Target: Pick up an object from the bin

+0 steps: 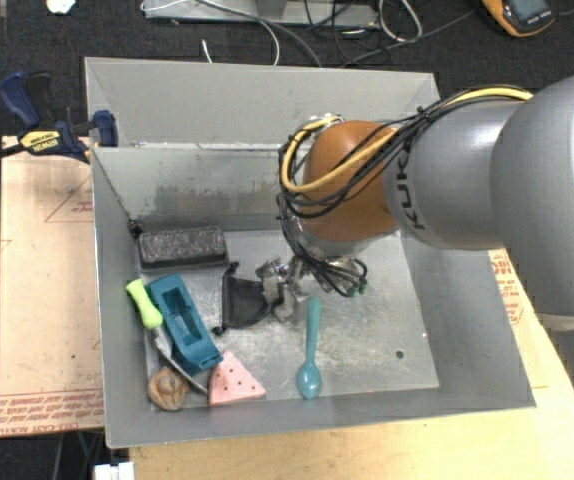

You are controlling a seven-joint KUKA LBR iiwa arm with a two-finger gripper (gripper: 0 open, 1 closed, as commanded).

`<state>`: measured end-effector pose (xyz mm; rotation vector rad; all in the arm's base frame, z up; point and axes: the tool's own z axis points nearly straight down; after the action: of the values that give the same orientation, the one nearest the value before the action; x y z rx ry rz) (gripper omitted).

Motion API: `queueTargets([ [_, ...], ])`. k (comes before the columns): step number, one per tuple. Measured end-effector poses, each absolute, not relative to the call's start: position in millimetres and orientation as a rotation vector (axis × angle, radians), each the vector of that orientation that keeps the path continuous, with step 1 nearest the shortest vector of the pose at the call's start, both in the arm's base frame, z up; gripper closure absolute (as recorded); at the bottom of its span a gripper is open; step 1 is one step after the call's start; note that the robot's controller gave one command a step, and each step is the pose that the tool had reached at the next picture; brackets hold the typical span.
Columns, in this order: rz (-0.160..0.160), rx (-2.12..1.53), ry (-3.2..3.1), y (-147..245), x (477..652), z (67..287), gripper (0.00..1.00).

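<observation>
My gripper (285, 293) hangs low over the middle of the bin floor, beneath the orange wrist cover. Its metal fingertips sit right beside a black crumpled piece (241, 301), at that piece's right edge. A teal plastic spoon (311, 350) lies just right of the fingertips, bowl toward the front. I cannot make out whether anything is between the fingers.
Along the left side lie a blue tape-dispenser-like block (184, 320), a knife-like tool with a yellow-green handle (145, 304), a pink wedge (232, 380) and a brown round thing (167, 389). A dark grey sponge block (181, 245) rests near the back wall. The arm covers the bin's right rear.
</observation>
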<state>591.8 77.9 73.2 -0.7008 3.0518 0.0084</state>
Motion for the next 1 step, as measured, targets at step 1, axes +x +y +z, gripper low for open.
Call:
queueTargets([
  [1,0.01,-0.7,3.054,78.2,590.8,115.5,1.0],
])
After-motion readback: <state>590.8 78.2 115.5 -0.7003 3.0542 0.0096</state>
